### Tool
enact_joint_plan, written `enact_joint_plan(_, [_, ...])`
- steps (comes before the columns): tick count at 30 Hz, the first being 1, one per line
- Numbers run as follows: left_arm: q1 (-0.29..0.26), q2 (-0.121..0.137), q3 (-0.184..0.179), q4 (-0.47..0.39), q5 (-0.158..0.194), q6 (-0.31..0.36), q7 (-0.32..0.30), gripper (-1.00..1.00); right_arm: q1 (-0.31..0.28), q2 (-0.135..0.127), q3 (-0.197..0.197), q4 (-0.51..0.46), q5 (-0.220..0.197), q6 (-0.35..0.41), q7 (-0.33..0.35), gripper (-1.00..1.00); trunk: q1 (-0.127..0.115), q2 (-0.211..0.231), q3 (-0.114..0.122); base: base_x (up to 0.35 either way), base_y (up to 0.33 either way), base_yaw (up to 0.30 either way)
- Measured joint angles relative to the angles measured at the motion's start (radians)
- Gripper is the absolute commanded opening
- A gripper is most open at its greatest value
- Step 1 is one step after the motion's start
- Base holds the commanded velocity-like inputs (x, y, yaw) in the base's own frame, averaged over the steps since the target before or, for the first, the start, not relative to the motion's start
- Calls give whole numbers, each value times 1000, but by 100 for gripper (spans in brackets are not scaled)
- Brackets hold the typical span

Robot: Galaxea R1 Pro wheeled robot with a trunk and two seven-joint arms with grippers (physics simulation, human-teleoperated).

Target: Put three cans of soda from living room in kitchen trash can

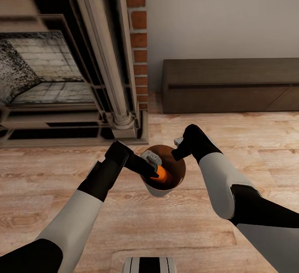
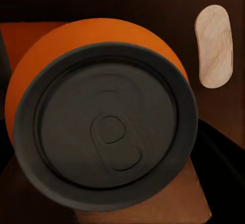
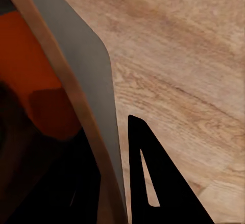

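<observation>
The light grey trash can (image 1: 159, 191) hangs above the wood floor in front of the fireplace, its coppery inside showing. My right gripper (image 1: 179, 152) is shut on its rim, with the bin wall (image 3: 87, 81) between the fingers and one dark finger (image 3: 163, 183) outside it. My left gripper (image 1: 155, 172) reaches down into the bin, shut on an orange can of soda (image 1: 163, 174). That can's grey top (image 2: 102, 117) sits close to the left wrist camera, beside the bin's slot (image 2: 214, 45). Another orange can shows partly behind the held one in the bin; the third is hidden or out of view.
The fireplace (image 1: 62, 69) with its brick column (image 1: 139, 36) stands ahead on the left. A low dark wood cabinet (image 1: 230, 84) runs along the wall on the right. Light wood floor (image 1: 124, 223) spreads around me, and my base (image 1: 149, 264) shows at the bottom.
</observation>
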Motion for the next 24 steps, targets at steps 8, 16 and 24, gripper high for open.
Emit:
enact_joint_plan(8, [-1, -1, 0, 2, -5, 0, 2, -100, 0, 0, 0, 2, -9, 1, -1, -100, 0, 0, 0, 0, 0, 0])
enact_joint_plan(16, [-1, 0, 0, -4, -13, 0, 3, 100, 0, 0, 0, 3, -15, 0, 2, -100, 0, 0, 0, 0, 0, 0])
enact_joint_plan(24, [0, 3, 0, -11, -12, 0, 0, 100, 0, 0, 1, 3, -18, 0, 3, -100, 0, 0, 0, 0, 0, 0])
